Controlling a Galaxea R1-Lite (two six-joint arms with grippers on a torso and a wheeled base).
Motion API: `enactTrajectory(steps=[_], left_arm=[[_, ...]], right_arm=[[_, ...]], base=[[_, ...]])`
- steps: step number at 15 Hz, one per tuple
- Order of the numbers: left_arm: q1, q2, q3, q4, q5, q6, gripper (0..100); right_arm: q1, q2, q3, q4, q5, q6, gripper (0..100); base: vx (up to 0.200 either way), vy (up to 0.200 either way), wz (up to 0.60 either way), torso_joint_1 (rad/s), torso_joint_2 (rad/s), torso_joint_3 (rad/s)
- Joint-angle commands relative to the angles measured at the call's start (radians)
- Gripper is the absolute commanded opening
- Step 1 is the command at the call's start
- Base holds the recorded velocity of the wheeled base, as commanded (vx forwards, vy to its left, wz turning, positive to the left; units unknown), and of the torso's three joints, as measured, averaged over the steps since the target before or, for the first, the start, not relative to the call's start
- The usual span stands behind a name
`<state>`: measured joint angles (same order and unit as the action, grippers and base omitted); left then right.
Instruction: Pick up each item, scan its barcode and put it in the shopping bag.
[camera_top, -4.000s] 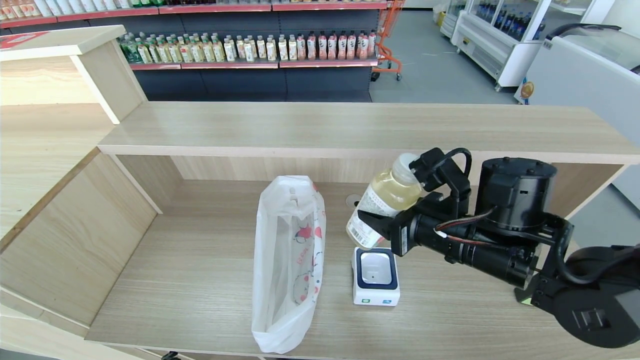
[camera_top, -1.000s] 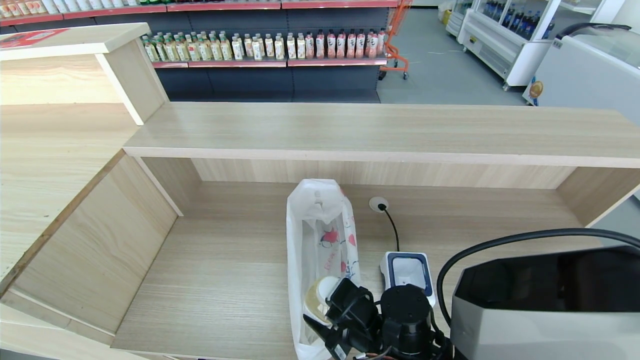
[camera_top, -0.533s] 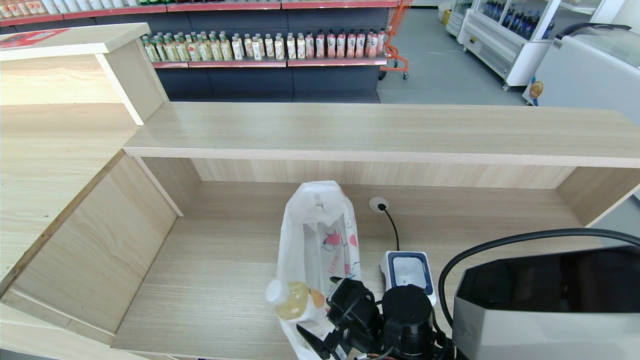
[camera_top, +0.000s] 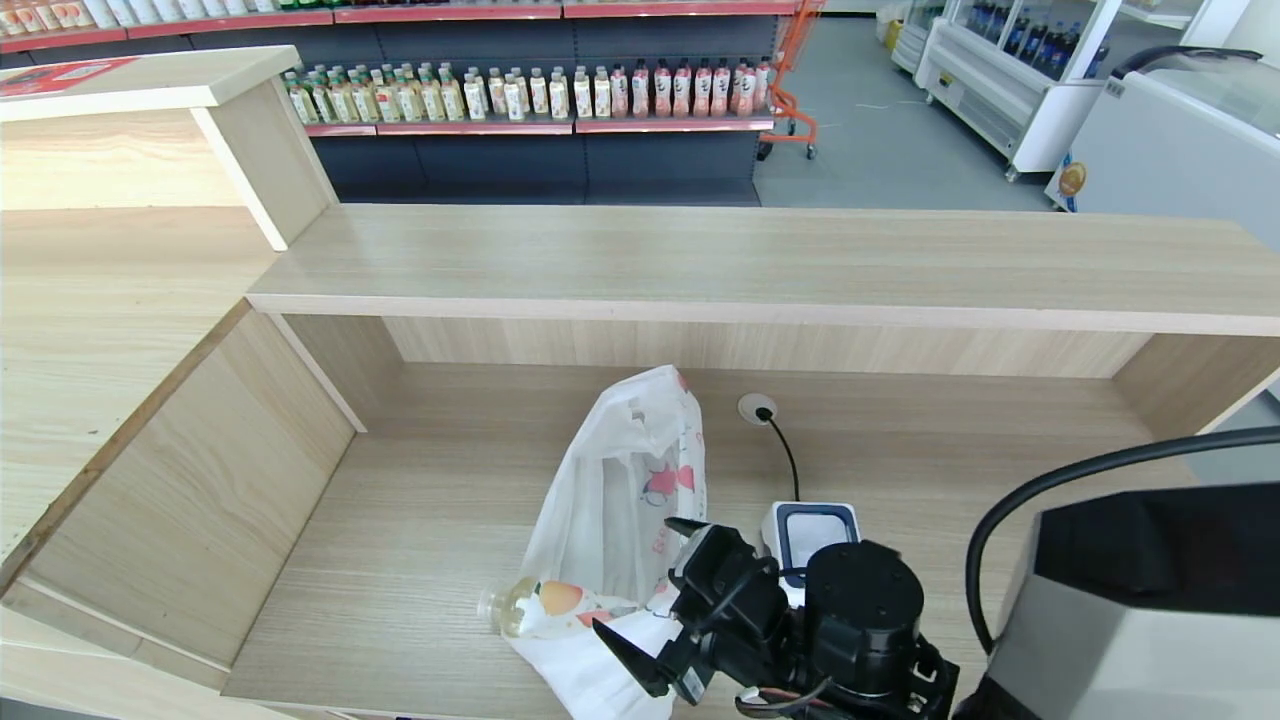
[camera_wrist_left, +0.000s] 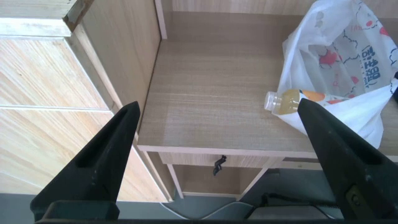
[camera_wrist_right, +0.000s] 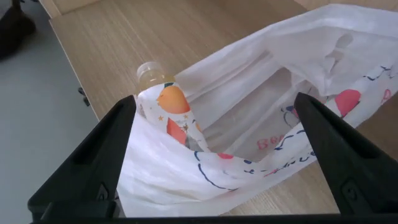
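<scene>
1. One white, red-printed plastic shopping bag (camera_top: 620, 470) is slumping on the pale wooden counter (camera_top: 420, 520).
2. One clear plastic bottle (camera_top: 535, 605) of yellow drink is lying there.
3. One white, blue-rimmed barcode scanner (camera_top: 815, 530) is sitting there.

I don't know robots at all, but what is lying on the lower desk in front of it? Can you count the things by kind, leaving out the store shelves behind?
drink bottle: 1
shopping bag: 1
barcode scanner: 1
Total: 3
</scene>
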<state>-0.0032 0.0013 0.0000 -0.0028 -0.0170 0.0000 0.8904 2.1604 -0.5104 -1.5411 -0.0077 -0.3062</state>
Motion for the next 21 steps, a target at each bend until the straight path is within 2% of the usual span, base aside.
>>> enactTrajectory(steps=[1,4,6,8,10,13,15,19,21], left_arm=[[0.000,0.000,0.000,0.000,0.000,0.000,100],[0.000,0.000,0.000,0.000,0.000,0.000,100],[0.000,0.000,0.000,0.000,0.000,0.000,100],[0.000,0.000,0.000,0.000,0.000,0.000,100],[0.000,0.000,0.000,0.000,0.000,0.000,100],[0.000,0.000,0.000,0.000,0.000,0.000,100],[0.000,0.000,0.000,0.000,0.000,0.000,100],[0.000,0.000,0.000,0.000,0.000,0.000,100],[0.000,0.000,0.000,0.000,0.000,0.000,100]], right_arm=[[-0.015,-0.122,0.029,0.030,-0.003,-0.004,100],[-0.030,-0.280,0.032,0.128,-0.100,0.016,100],[-0.122,-0.514,0.036,0.377,-0.155,0.078,100],[-0.295,-0.715,0.036,0.653,-0.160,0.079,100],[-0.505,-0.873,0.039,0.918,-0.152,0.091,100],[-0.723,-0.984,0.044,1.219,-0.123,0.231,100],[-0.789,-1.019,0.059,1.285,-0.097,0.234,100],[-0.900,-1.071,0.184,1.296,-0.104,0.225,100],[-0.903,-1.093,0.219,1.296,-0.106,0.219,100]], base=[[0.000,0.000,0.00,0.000,0.00,0.000],[0.000,0.000,0.00,0.000,0.00,0.000],[0.000,0.000,0.00,0.000,0.00,0.000],[0.000,0.000,0.00,0.000,0.00,0.000],[0.000,0.000,0.00,0.000,0.00,0.000],[0.000,0.000,0.00,0.000,0.00,0.000],[0.000,0.000,0.00,0.000,0.00,0.000],[0.000,0.000,0.00,0.000,0.00,0.000],[0.000,0.000,0.00,0.000,0.00,0.000]])
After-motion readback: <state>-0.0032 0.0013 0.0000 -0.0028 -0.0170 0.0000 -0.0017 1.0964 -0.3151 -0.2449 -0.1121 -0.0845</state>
